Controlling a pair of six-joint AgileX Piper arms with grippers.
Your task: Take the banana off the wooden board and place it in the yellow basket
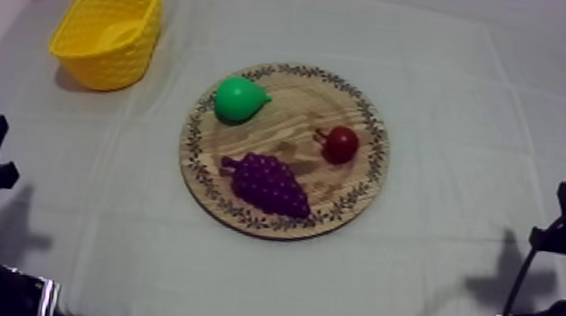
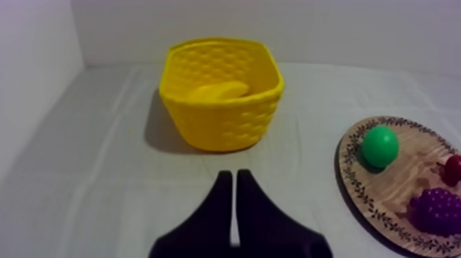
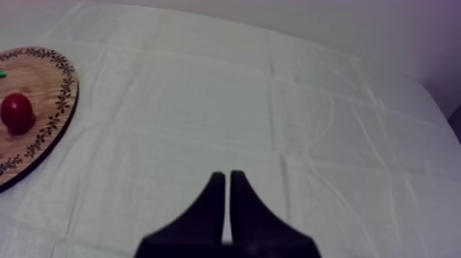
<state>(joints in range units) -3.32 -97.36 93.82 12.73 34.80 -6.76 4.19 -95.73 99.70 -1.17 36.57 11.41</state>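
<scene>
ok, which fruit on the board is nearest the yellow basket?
The green pear, on the side of the wooden board toward the yellow basket. The bunch of grapes and the small red fruit both lie farther from it.

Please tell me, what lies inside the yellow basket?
A yellow toy banana lies inside the yellow woven basket. The near wall covers the floor and the banana's underside.
</scene>
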